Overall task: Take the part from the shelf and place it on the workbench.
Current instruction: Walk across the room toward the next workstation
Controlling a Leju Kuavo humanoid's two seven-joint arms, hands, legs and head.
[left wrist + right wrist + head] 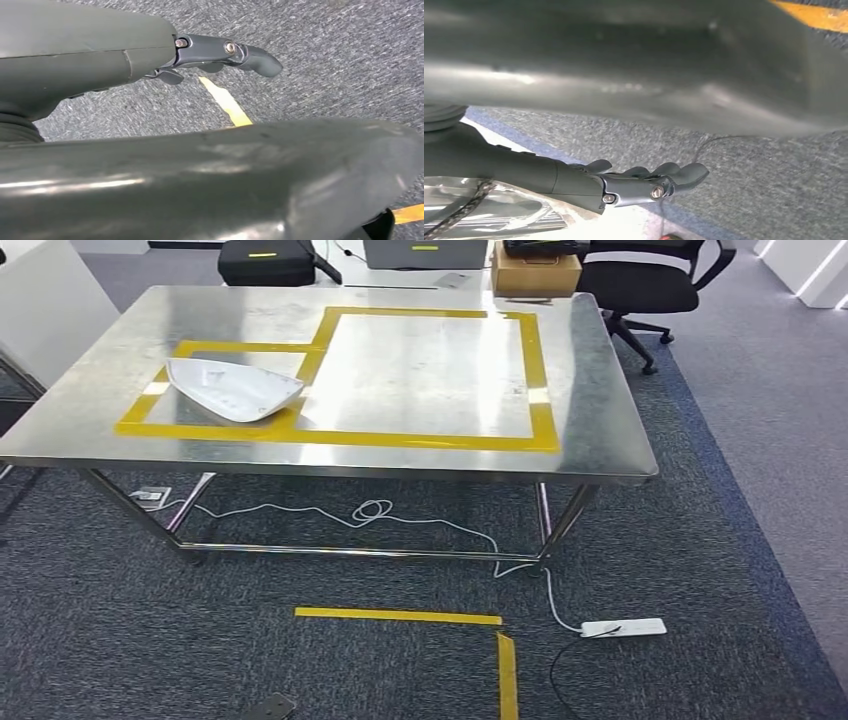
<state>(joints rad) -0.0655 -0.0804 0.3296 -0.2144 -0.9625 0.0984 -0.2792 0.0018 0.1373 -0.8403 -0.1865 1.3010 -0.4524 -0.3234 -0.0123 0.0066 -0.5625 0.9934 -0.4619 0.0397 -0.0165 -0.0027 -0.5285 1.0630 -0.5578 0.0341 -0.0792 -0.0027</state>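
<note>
Fingers of the left hand (220, 52) and the right hand (644, 182) are hanging loosely apart, holding nothing, over the carpet; the white part (233, 389) is lying on the steel workbench (600, 430), overlapping its yellow tape outline.

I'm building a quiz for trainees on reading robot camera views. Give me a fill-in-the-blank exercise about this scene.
1. The white part lies on the steel workbench, over tape of ____ colour.
2. Under the workbench, a white cable runs across the carpet to a white ____.
3. Behind the workbench's far edge stands a cardboard ____.
4. The left hand hangs over grey ____.

Missing words: yellow; power strip; box; carpet
</note>
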